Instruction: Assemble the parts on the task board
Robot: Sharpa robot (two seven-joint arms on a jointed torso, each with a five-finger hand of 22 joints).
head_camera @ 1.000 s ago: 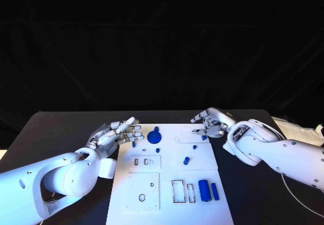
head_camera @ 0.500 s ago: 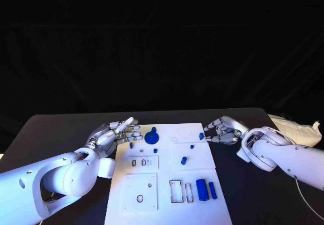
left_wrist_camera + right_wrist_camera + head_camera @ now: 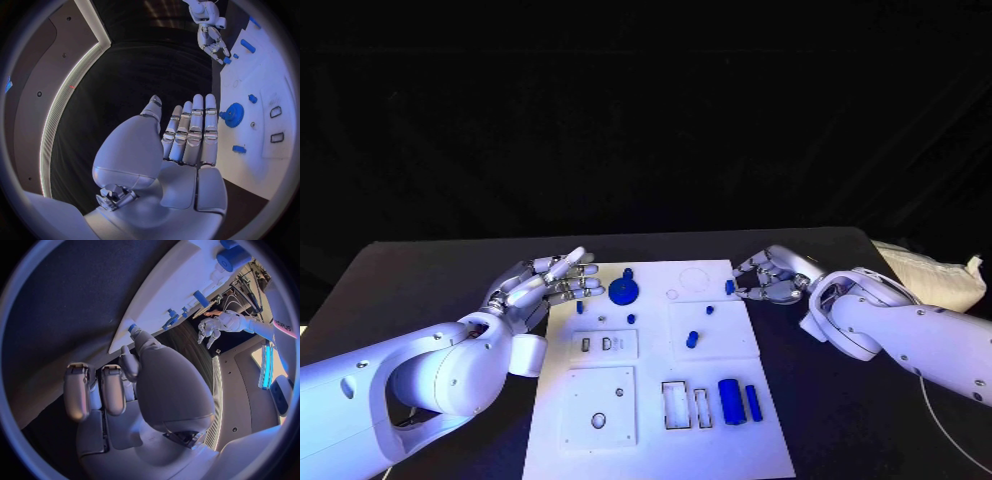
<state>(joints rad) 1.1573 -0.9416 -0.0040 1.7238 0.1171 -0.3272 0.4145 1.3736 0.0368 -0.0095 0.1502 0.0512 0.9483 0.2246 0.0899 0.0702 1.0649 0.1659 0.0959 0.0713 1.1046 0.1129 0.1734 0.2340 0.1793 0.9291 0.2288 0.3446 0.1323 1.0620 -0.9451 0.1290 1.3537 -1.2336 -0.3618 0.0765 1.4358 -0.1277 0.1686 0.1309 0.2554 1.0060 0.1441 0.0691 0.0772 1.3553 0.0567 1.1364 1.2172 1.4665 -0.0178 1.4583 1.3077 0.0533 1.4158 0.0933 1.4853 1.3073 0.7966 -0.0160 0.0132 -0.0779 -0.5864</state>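
A: Report the task board [image 3: 661,440] and its parts.

B: The white task board lies flat in the middle of the black surface [image 3: 430,270], long axis running away from the robot. A blue gear [image 3: 626,292] lies flat at the board's far end. Near the board's near right corner, a thick blue cylinder [image 3: 730,388] and a thinner blue bar [image 3: 753,402] lie side by side, long axes parallel to the board's long edge. Just beside the cylinder are two rectangular recesses [image 3: 687,405]; they hold nothing. A short blue peg [image 3: 692,340] lies near the board's middle, long axis roughly along the board.

A: Left hand?

B: The left hand [image 3: 545,282] is at the board's far left edge, beside the gear. Its fingers [image 3: 201,127] are extended, close together and pointing over the board. It holds nothing.

A: Right hand?

B: The right hand [image 3: 773,274] is at the board's far right edge, fingers curled inward. A small blue part [image 3: 730,287] sits at its fingertips, upright at the board's edge. Whether the fingers actually pinch that part cannot be told.
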